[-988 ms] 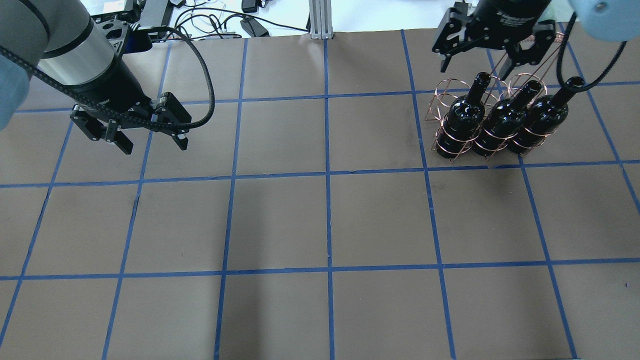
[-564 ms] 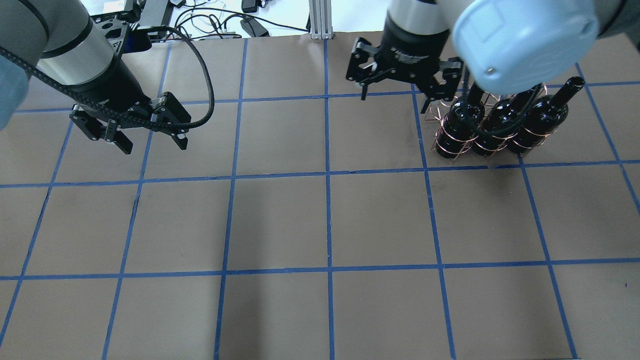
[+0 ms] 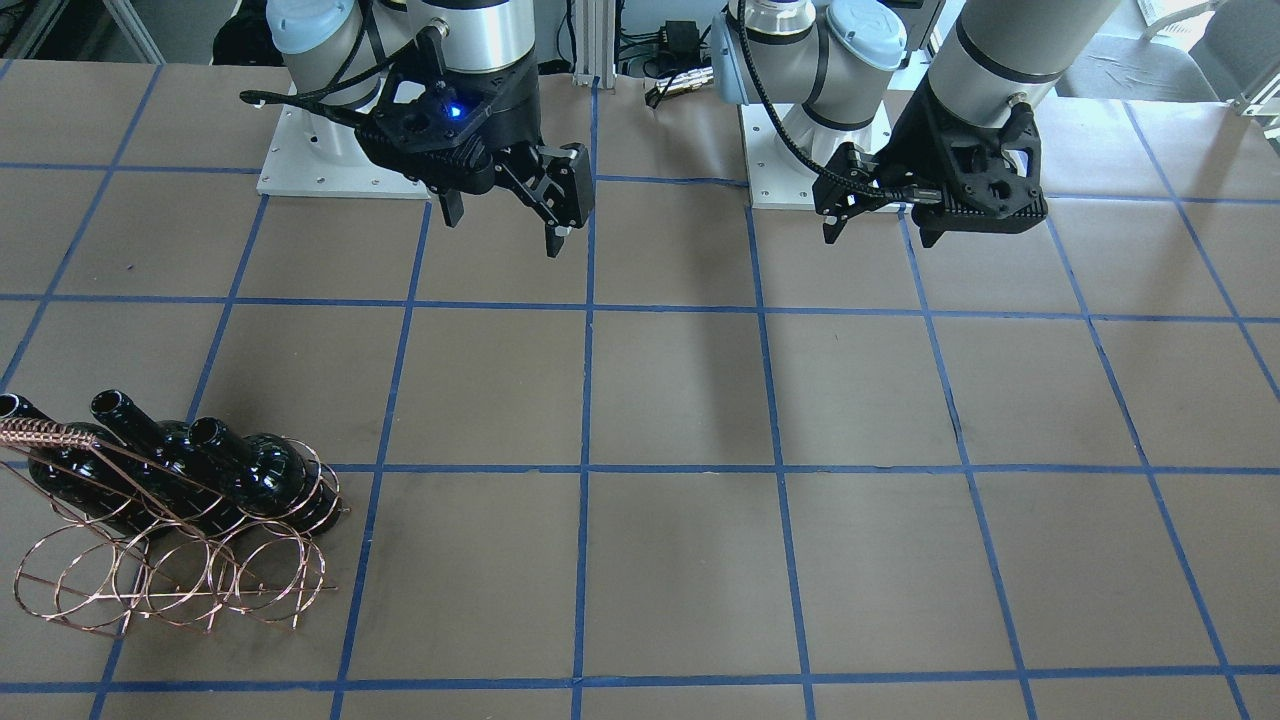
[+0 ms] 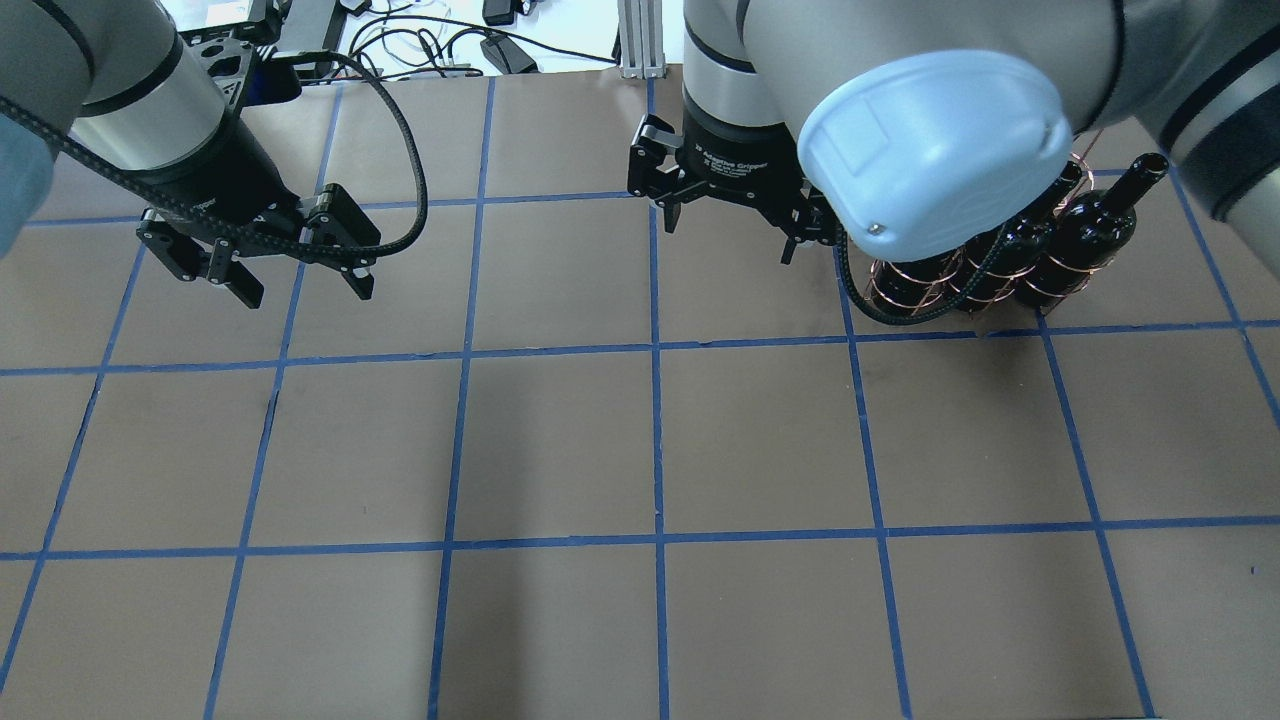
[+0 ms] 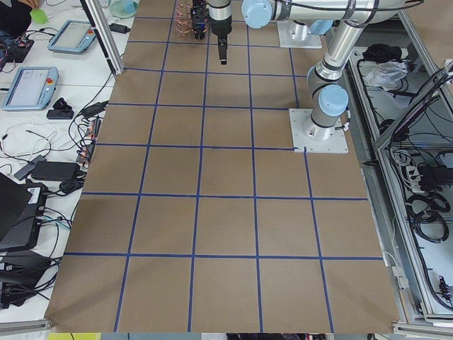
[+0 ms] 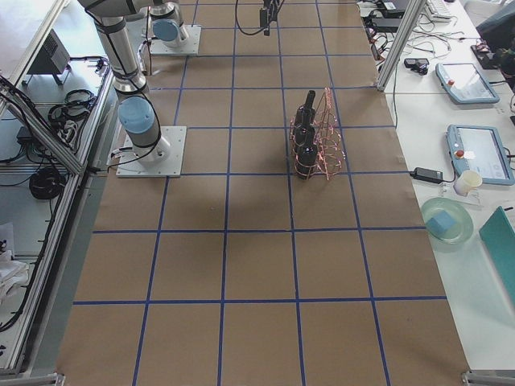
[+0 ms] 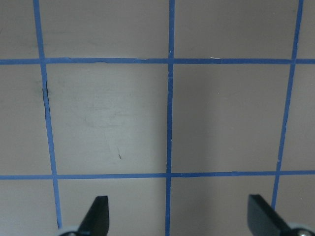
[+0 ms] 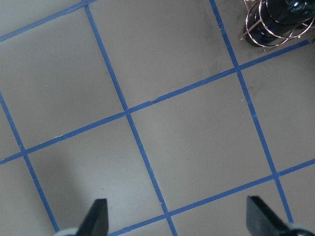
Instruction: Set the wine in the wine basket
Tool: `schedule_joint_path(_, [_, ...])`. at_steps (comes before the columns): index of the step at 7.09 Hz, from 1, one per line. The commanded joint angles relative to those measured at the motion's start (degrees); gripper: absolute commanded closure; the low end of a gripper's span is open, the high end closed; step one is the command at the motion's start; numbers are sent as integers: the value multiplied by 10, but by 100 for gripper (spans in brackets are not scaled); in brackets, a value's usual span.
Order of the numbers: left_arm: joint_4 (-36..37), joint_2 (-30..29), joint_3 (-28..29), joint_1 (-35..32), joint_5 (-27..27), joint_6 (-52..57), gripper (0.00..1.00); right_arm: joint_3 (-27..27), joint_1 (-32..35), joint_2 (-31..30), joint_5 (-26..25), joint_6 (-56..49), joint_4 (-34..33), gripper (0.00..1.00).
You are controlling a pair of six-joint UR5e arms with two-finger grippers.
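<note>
Three glossy black wine bottles (image 3: 170, 465) stand side by side in the copper wire wine basket (image 3: 170, 585), necks pointing up. In the overhead view my right arm's blue joint cap hides most of them; one bottle (image 4: 1098, 225) and some basket loops (image 4: 900, 290) show. The side view shows the bottles (image 6: 303, 137) in the basket (image 6: 326, 137). My right gripper (image 4: 730, 238) hangs open and empty, left of the basket and apart from it. The basket's corner (image 8: 275, 24) sits at the top right of its wrist view. My left gripper (image 4: 307, 293) hangs open and empty far to the left.
Brown paper with a blue tape grid covers the table. Cables and power bricks (image 4: 500, 45) and an aluminium post (image 4: 640, 40) line the far edge. Both arm bases (image 3: 340, 160) stand on the robot's side. Tablets (image 6: 475, 149) lie on a side bench.
My right arm has swung left from above the basket's far side towards the table's middle, its gripper still open and empty. The bottles, basket and left arm have not moved.
</note>
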Motion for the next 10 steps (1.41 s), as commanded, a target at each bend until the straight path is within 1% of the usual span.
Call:
schedule_joint_path(1, [-1, 0, 0, 0, 0, 0, 0, -1, 27, 1, -5, 9, -2, 0])
schedule_joint_path(3, [-1, -1, 0, 0, 1, 0, 0, -9, -15, -4, -5, -92, -3, 0])
schedule_joint_path(5, [2, -1, 0, 0, 0, -4, 0, -16, -114, -22, 0, -221, 5, 0])
schedule_joint_path(6, [3, 0, 1, 0, 1, -12, 0, -16, -152, -32, -4, -277, 19, 0])
schedule_joint_path(7, [6, -1, 1, 0, 0, -20, 0, -16, -180, -37, -5, -314, 31, 0])
schedule_joint_path(10, [6, -1, 1, 0, 1, -22, 0, -13, -206, -38, -6, -345, 32, 0])
